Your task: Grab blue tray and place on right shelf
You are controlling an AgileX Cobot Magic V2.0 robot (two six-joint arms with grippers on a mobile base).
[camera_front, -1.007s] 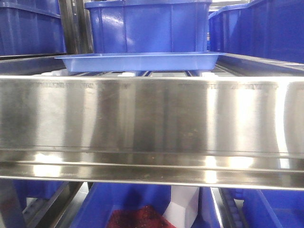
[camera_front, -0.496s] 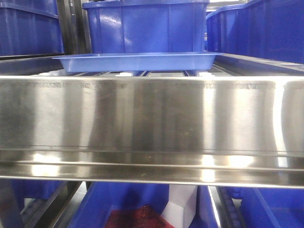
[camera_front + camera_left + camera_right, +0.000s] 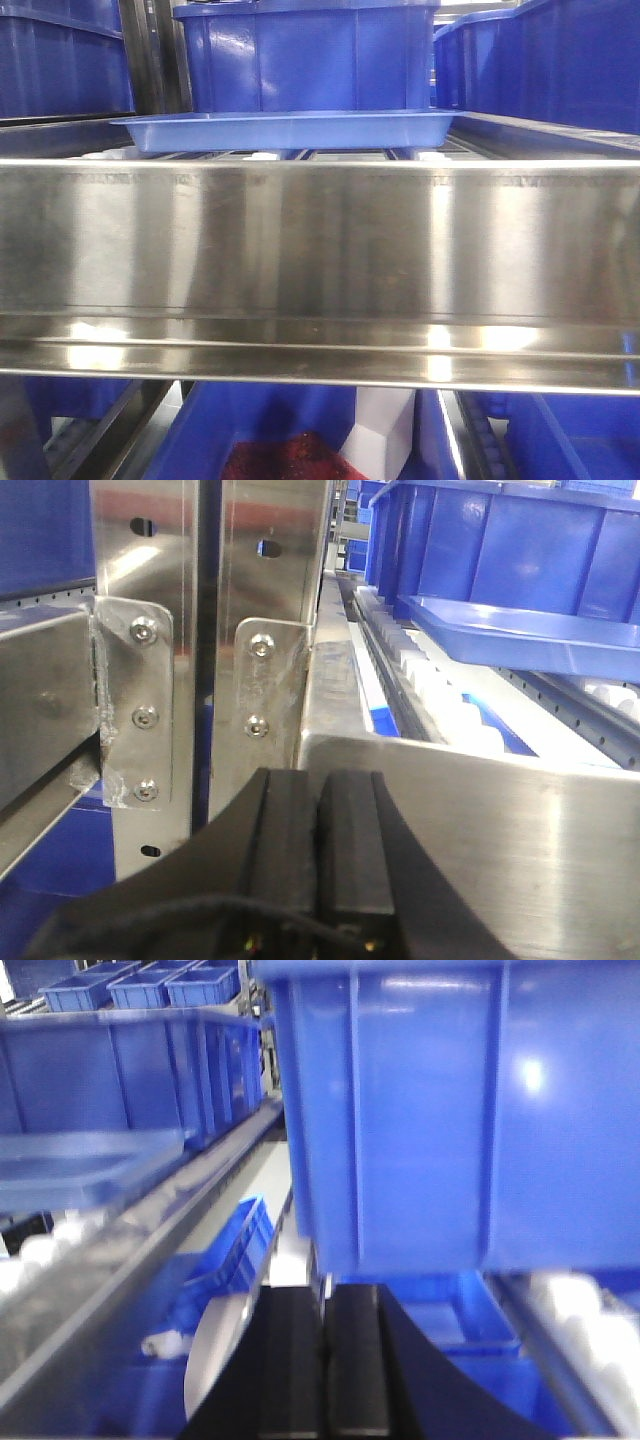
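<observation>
The light-blue tray [image 3: 290, 130] lies flat on the white roller tracks of the stainless-steel shelf [image 3: 320, 240], behind its broad front rail. It also shows in the left wrist view [image 3: 520, 635] at upper right and, blurred, in the right wrist view [image 3: 80, 1165] at left. My left gripper [image 3: 318, 780] is shut and empty, low in front of the rail's left end. My right gripper [image 3: 322, 1295] is shut and empty, below a deep blue bin. Neither gripper touches the tray.
A deep dark-blue bin [image 3: 305, 55] stands right behind the tray; more bins [image 3: 540, 60] flank it. A steel upright with bolted brackets [image 3: 150, 680] stands left of my left gripper. A large blue bin [image 3: 450, 1110] hangs close above my right gripper. Lower bins [image 3: 290, 440] sit under the rail.
The front view has shifted slightly, so the tray and bin sit a little further left in the picture. The tray has not moved on the shelf.
</observation>
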